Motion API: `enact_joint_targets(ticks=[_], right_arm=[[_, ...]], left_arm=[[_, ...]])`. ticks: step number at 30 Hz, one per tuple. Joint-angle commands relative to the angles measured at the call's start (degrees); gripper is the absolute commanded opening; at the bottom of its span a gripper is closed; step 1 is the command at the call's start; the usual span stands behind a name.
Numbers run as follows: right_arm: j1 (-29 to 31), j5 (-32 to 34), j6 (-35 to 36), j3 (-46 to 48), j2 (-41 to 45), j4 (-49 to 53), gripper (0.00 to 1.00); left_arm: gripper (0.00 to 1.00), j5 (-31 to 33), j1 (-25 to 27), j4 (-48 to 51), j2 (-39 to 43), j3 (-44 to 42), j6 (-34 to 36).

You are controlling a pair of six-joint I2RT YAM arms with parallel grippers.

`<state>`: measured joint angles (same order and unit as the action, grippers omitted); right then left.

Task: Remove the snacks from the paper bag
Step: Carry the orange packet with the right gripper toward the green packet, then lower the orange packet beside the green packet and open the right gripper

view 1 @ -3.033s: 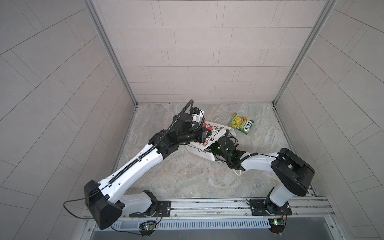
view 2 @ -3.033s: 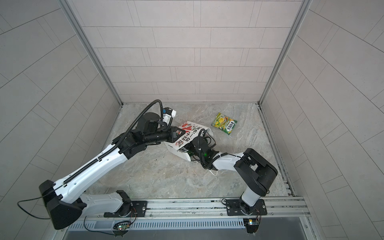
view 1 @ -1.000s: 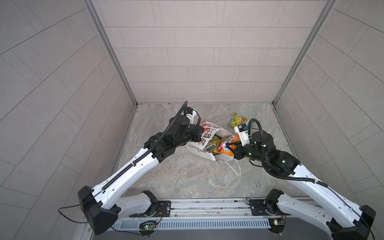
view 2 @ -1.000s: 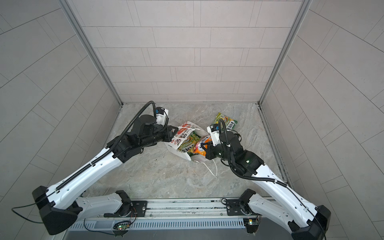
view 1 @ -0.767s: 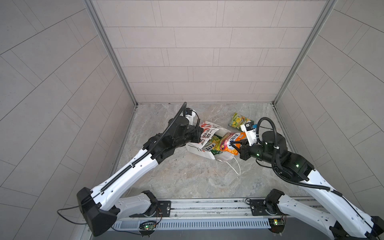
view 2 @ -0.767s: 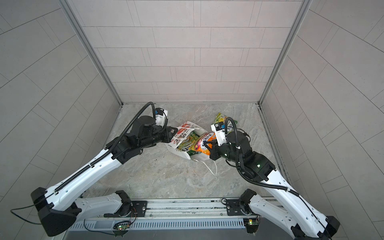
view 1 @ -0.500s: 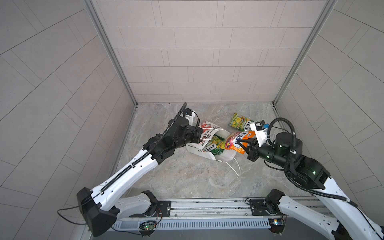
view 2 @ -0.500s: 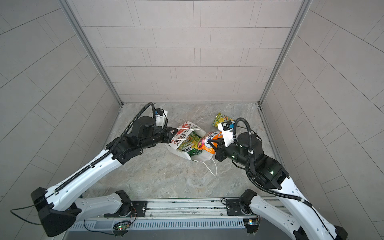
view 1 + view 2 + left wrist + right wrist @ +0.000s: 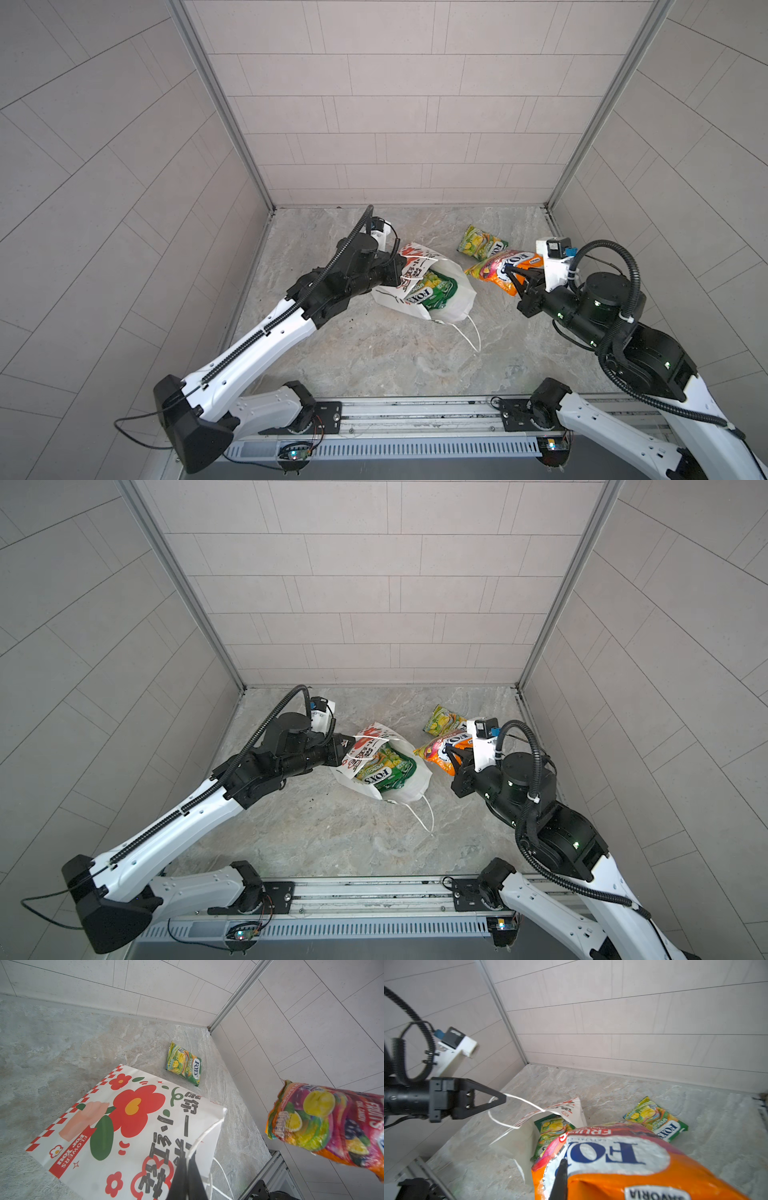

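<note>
Moved: R arm has pulled back to the right w/ the pink-orange packet (image 9: 498, 268). Packet is now clear of the paper bag (image 9: 461, 299) mouth; a sec ago it sat right at the mouth. L arm has hardly shifted.
L gripper (image 9: 401, 272): left of bag, at its upper lip. Jaws pressed together, pinching the white cord handle (image 9: 521, 1101); cord runs taut from the tips to the lip, in both wrist views.
Paper bag: centre of floor (image 9: 374, 353), on its side, red-flower face up (image 9: 124, 1115), mouth open to the right. 2nd handle (image 9: 471, 332) trails loose on the near side.
Green packet in bag (image 9: 436, 291): FOX'S, lying inside the mouth, partly under the lifted lip; touches neither gripper.
Far green packet (image 9: 482, 245): flat on floor, far-right of bag, just beyond the held packet, apart from both grippers.
Pink-orange packet, pos.: right of bag, near its mouth but not touching, held up off the floor, FOX'S label up.
R gripper (image 9: 509, 274): jaws clamped thin on the packet's right end; one finger (image 9: 560, 1178) lies across the label.
</note>
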<state>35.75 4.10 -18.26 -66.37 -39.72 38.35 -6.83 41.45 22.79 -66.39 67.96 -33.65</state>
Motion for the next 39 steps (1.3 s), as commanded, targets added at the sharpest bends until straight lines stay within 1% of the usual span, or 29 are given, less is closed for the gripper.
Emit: enact_joint_targets(ticks=[1,3,5,7,10,11,15,22,27,34,39], right_arm=[[-1.7,8.8,3.8,-1.5,-2.3,1.1,0.00],[-4.3,9.6,4.8,-1.2,-4.1,1.2,0.00],[-8.9,6.9,5.2,-0.4,-6.0,1.0,0.00],[-14.8,1.2,5.1,1.0,-7.5,-0.2,0.00],[-24.3,-10.8,4.6,4.6,-8.5,-4.9,0.00],[-26.9,-13.4,4.4,5.5,-9.2,-6.3,0.00],[-33.4,-18.4,4.9,6.8,-13.7,-8.2,0.00],[-38.9,-20.6,5.8,5.9,-24.2,-11.0,0.00],[-41.7,-25.2,6.3,3.0,-33.3,-12.7,0.00],[-45.1,-30.6,10.3,-1.4,-43.9,-11.5,0.00],[-47.1,-32.3,14.1,-3.5,-50.2,-8.2,0.00]], left_arm=[[0.00,0.2,0.1,-0.8,0.8,-0.3,0.2],[0.00,0.1,0.2,-0.9,0.8,-0.3,0.2],[0.00,0.0,0.1,-0.9,0.9,-0.3,0.2],[0.00,0.1,0.1,-0.9,0.9,-0.3,0.1],[0.00,-0.2,0.1,-0.8,1.2,-0.3,0.1],[0.00,-0.1,0.2,-0.7,1.2,-0.4,0.1],[0.00,-0.2,0.1,-0.7,1.3,-0.6,0.1],[0.00,-0.2,0.2,-0.5,1.4,-0.8,0.3],[0.00,-0.6,0.1,-0.7,1.6,-1.1,0.4],[0.00,-0.9,0.1,-0.8,1.5,-0.8,0.6],[0.00,-0.9,0.2,-0.7,1.2,-0.4,0.9]])
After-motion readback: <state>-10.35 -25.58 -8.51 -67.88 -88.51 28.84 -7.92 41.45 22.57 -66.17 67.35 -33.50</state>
